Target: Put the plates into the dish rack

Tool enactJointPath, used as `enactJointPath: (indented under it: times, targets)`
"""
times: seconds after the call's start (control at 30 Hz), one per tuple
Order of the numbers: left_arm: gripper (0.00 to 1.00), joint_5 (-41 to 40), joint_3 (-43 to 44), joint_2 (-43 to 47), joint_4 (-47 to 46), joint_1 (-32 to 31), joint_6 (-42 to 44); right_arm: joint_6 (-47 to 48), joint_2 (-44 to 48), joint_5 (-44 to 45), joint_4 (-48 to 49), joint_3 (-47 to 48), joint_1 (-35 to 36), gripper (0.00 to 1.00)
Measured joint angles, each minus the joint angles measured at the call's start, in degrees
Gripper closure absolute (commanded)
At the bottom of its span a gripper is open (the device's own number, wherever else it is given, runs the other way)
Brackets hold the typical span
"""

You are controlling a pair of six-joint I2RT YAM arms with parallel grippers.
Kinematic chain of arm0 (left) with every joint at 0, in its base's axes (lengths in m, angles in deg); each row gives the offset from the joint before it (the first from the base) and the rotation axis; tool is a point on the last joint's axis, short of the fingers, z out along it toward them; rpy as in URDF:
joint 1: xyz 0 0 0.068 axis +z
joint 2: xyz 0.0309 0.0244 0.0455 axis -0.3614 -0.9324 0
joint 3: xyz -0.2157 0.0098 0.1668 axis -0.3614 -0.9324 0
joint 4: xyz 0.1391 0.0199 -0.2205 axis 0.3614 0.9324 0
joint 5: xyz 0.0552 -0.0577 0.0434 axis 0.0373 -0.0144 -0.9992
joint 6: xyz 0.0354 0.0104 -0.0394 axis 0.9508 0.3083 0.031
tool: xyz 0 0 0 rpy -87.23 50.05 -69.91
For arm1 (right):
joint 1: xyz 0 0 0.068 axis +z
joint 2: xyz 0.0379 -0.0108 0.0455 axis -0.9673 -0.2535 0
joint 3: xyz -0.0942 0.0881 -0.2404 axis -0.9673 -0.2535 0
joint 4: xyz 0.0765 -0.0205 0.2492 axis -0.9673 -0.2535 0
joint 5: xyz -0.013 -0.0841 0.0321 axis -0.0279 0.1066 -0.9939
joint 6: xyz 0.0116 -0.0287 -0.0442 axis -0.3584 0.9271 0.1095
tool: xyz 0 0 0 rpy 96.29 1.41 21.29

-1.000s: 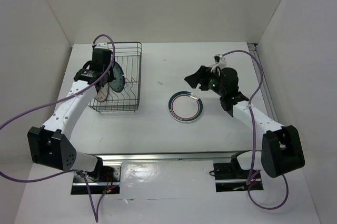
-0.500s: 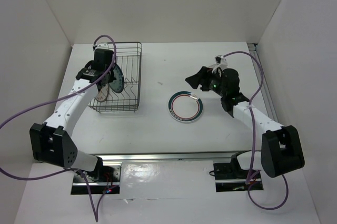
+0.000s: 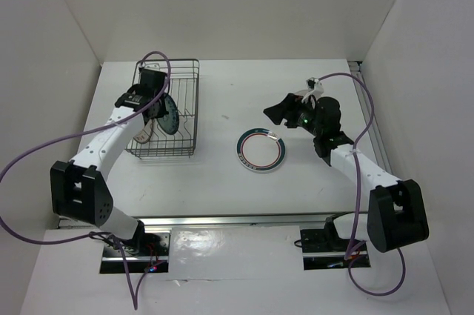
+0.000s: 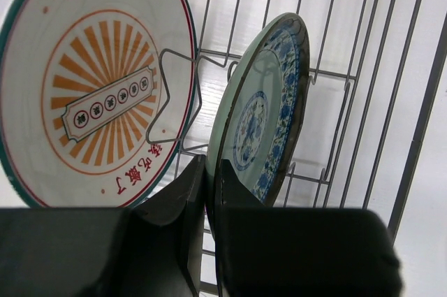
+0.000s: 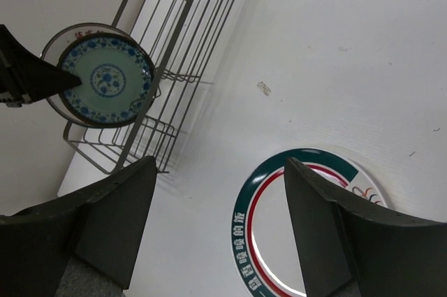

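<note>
The dish rack (image 3: 194, 100) stands at the far left of the table. An orange sunburst plate (image 4: 98, 80) stands upright in it. My left gripper (image 4: 211, 171) is shut on the upper rim of the teal-green patterned plate (image 4: 262, 112) and holds it upright among the prongs, beside the sunburst plate. From above, this gripper (image 3: 152, 100) is over the rack's left half. The white plate with the red-and-teal ringed rim (image 3: 261, 150) lies flat mid-table. My right gripper (image 3: 275, 113) is open and empty, above and just beyond it. In the right wrist view, that plate (image 5: 241, 241) lies under the gripper (image 5: 220, 220). The pale grey plate is out of view.
White walls close in the table at the left, back and right. The rack (image 5: 188, 38) and the teal plate (image 5: 105, 80) show far off in the right wrist view. A purple cable loops over the rack's far left corner (image 3: 155, 55).
My left gripper has moved a little farther along the rack with the teal plate, now more upright. My right gripper has shifted slightly to the right.
</note>
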Motion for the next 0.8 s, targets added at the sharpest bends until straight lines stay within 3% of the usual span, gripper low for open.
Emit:
enactJointPath:
  times: [0.07,0.23,0.47,0.5,0.57,0.6,0.7,0.73,0.8]
  targets:
    - [1.0,0.3,0.0,-0.5,0.1,0.0,0.0,-0.1,0.0,-0.3,0.3,-0.1,-0.2,0.19]
    - [0.72,0.7,0.3,-1.5,0.2,0.0,0.0,-0.3,0.0,-0.6,0.7,-0.6,-0.6,0.19]
    - [0.49,2.4,1.0,-2.4,-0.2,-0.1,-0.1,-0.3,0.0,-0.8,1.2,-0.9,-0.7,0.19]
    - [0.41,2.6,1.0,-2.6,-0.3,-0.1,-0.1,-0.3,0.0,-0.8,1.2,-0.9,-0.9,0.19]
    - [0.35,3.1,1.0,-2.8,-0.3,-0.1,-0.1,-0.3,0.0,-0.8,1.2,-1.0,-1.1,0.19]
    - [0.32,3.2,1.0,-2.8,-0.2,-0.1,-0.2,-0.3,0.0,-0.8,1.2,-1.0,-1.1,0.18]
    - [0.05,3.9,1.1,-2.4,-0.2,-0.1,-0.3,-0.5,0.0,0.4,0.5,-1.0,-1.2,0.0]
    - [0.0,4.3,1.1,-2.0,-0.1,-0.1,-0.3,-0.6,0.1,1.3,0.1,-1.0,-1.2,0.0]
    - [0.0,5.5,1.1,-0.3,0.0,-0.1,-0.3,-0.6,0.4,3.7,-1.4,-1.2,-1.6,0.0]
